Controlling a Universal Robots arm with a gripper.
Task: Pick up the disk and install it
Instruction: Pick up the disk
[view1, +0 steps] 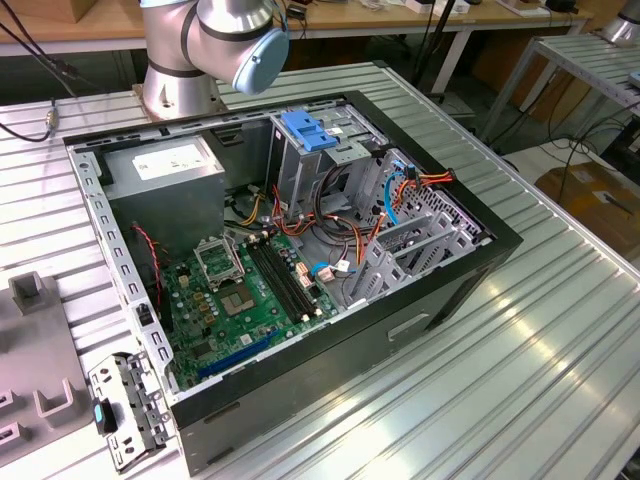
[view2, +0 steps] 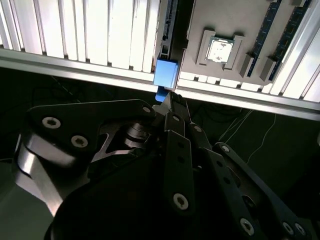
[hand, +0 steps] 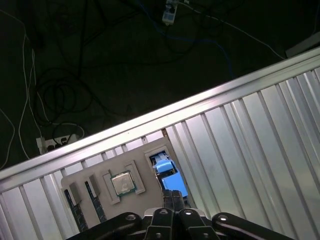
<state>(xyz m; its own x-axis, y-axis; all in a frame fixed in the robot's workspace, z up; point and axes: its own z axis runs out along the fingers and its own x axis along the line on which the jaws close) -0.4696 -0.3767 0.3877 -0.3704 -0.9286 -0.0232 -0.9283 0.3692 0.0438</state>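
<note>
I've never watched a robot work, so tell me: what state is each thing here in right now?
Computer case: side open, insides showing.
Disk: sitting in a slot of the gray tray, not yet in the case.
Gripper: right at the disk's blue end; whether it grips cannot be told.
Processor chip: lying flat in its tray pocket.
</note>
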